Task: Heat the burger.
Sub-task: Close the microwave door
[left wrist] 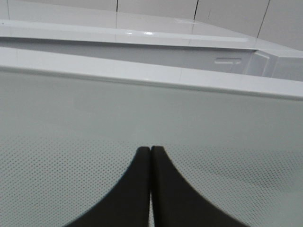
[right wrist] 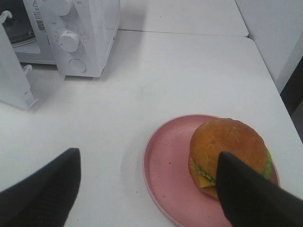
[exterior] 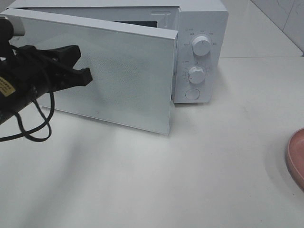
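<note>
The burger [right wrist: 227,146], a golden-brown bun with green lettuce and yellow cheese showing, sits on a round pink plate [right wrist: 163,165] in the right wrist view. Only the plate's rim [exterior: 297,156] shows at the right edge of the exterior view; the burger is out of that view. My right gripper [right wrist: 147,158] is open and empty, hovering above the plate's near side with one finger [right wrist: 241,189] over the burger. My left gripper [exterior: 84,72] is shut and empty, close in front of the open microwave door [exterior: 123,80]. The left wrist view shows its fingertips [left wrist: 150,150] together against the dotted door panel [left wrist: 142,109].
The white microwave [exterior: 199,47] stands at the back of the white table [exterior: 166,180], with two knobs and a button on its right panel. Its door is swung out toward the front left. A black cable [exterior: 33,128] hangs under the left arm. The microwave also shows in the right wrist view [right wrist: 90,28].
</note>
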### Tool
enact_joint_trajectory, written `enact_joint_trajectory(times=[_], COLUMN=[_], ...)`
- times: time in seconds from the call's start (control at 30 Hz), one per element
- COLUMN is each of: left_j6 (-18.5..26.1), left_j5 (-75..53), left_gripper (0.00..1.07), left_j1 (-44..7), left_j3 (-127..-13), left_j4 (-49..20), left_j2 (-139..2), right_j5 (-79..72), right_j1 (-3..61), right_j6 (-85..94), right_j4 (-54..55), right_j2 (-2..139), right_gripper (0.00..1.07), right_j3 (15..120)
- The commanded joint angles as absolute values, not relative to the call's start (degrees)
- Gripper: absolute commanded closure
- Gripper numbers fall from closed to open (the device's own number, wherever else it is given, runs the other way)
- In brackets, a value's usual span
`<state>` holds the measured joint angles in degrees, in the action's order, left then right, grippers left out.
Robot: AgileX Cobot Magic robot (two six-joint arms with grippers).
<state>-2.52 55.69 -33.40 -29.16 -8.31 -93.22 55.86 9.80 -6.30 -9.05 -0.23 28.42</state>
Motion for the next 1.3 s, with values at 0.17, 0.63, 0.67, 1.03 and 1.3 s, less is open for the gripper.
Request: enact_joint_trajectory(times=[0.17, 0.63, 0.67, 1.03, 1.3], left_j6=[1.9, 2.9, 3.0, 6.2, 7.5], left_j5=[56.3, 53.4, 53.3, 51.1, 50.0], left_gripper=[1.07, 1.07, 1.07, 1.07, 1.07], left_j1=[-38.4, -41.1, -41.1, -41.1, -40.7], left_j3=[-36.4, -47.7, -49.4, -56.8, -62.3], left_j4=[-16.3, -21.0, -21.0, -24.9, -25.4], left_j2=[-98.0, -107.0, -108.0, -113.0, -115.7], right_j5=[55.1, 55.1, 55.1, 55.1, 55.1], right_j1=[9.5, 9.5, 9.5, 9.5, 9.5], right_j6=[-5.8, -5.8, -5.8, -5.8, -5.8], right_j4=[-8.8, -8.8, -8.8, -8.8, -8.8], right_j2=[-1.7, -1.7, -1.7, -1.7, -1.7], right_gripper=[0.33, 0.33, 0.33, 0.33, 0.33], right_j3=[28.3, 28.3, 28.3, 28.3, 28.3])
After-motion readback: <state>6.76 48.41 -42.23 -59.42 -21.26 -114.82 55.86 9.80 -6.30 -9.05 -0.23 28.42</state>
